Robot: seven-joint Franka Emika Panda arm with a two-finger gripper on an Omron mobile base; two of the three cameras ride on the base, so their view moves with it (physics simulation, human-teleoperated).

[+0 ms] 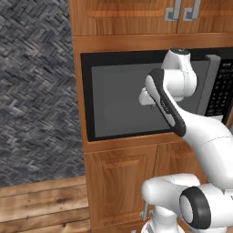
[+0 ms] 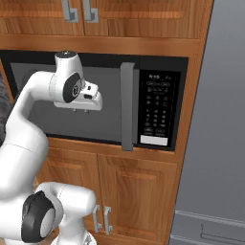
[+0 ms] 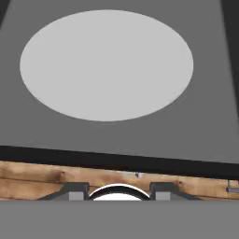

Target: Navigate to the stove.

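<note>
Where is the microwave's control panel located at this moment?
The control panel is on the right side of the built-in microwave, just right of its vertical door handle in the right base view, set in wooden cabinets.

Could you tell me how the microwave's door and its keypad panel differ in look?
The door is plain grey and wide; the keypad panel is black, narrow and covered with small white markings. The door carries a vertical grey handle; the panel has none. Both sit within the same black frame.
</note>
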